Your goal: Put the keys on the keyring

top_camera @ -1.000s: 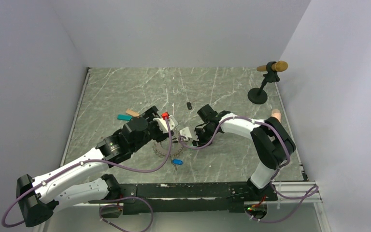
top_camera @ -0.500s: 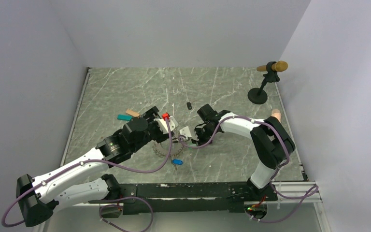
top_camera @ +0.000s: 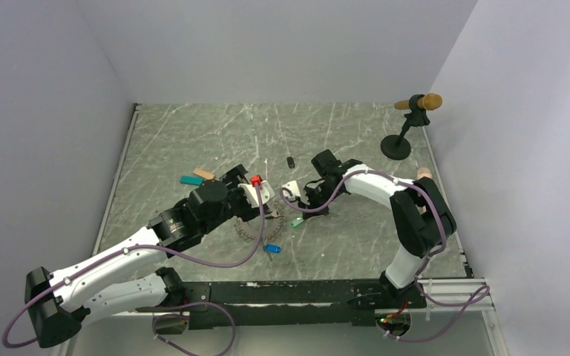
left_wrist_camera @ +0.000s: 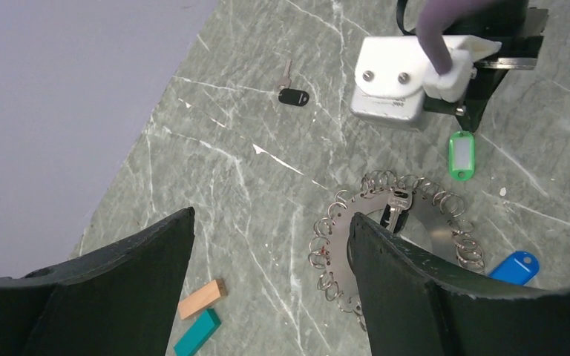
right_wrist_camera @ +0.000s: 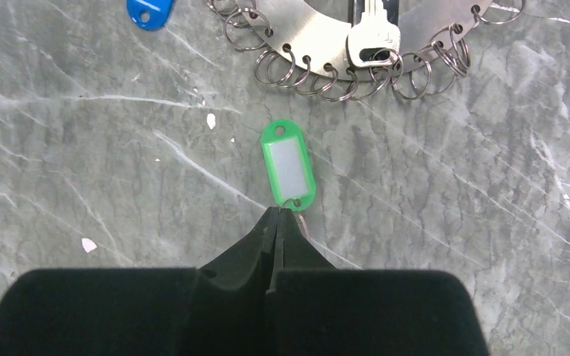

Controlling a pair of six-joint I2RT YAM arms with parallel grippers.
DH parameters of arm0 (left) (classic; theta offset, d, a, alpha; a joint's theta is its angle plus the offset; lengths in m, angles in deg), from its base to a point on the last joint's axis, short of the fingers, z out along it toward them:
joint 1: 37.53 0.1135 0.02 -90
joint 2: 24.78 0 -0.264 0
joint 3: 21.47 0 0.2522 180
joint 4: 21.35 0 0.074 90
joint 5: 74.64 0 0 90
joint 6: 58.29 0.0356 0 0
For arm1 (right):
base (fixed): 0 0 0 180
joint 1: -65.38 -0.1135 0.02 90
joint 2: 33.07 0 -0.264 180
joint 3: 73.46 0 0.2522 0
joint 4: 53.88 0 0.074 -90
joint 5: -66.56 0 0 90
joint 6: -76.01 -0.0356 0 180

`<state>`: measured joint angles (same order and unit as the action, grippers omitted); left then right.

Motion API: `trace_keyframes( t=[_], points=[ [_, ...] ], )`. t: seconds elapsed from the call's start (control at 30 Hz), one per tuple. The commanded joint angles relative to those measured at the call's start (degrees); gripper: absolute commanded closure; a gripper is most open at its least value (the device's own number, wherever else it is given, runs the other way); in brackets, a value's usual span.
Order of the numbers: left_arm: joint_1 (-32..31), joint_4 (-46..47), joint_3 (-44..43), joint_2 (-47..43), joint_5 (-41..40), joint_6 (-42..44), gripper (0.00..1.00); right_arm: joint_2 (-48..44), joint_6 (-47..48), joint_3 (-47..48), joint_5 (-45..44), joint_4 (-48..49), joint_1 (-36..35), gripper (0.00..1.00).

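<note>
Two end effectors: left (left_wrist_camera: 271, 215) wide, right (right_wrist_camera: 276, 215) closed on half-hidden ring of green key (right_wrist_camera: 288, 163).

Table (top_camera: 193, 141) was grey-green marble, white veins all over. Green key tag (right_wrist_camera: 288, 163) was bright green with a white insert window; blue key tag (right_wrist_camera: 149, 12) plain bright blue. Keyring (right_wrist_camera: 319, 37) read as bare silver steel, same for its fringe of small loops and the one key (right_wrist_camera: 371, 33) on it. Teal block (left_wrist_camera: 197, 331), tan block (left_wrist_camera: 200, 298). Small fob (left_wrist_camera: 294, 97) black. Left gripper (left_wrist_camera: 269, 222) and right gripper (right_wrist_camera: 276, 215) matte black. Arms (top_camera: 119, 259) white with black joints, cables (top_camera: 215, 261) purple. Red dot (top_camera: 254, 178) on left wrist. Walls (top_camera: 282, 44) pale lavender-grey.
</note>
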<state>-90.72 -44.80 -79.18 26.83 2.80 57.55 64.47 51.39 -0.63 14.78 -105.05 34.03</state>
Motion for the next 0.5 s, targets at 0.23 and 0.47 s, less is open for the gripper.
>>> trace_keyframes(
  t=[0.23,0.47],
  points=[
    [-0.4,0.9,-0.6,-0.4,3.2,0.7,0.19,0.8,-5.9,2.7,2.8,1.1,2.3,1.0],
    [-0.4,0.7,-0.6,-0.5,3.7,0.8,0.19,3.4,-11.4,3.4,-0.6,4.2,4.0,1.0]
  ],
)
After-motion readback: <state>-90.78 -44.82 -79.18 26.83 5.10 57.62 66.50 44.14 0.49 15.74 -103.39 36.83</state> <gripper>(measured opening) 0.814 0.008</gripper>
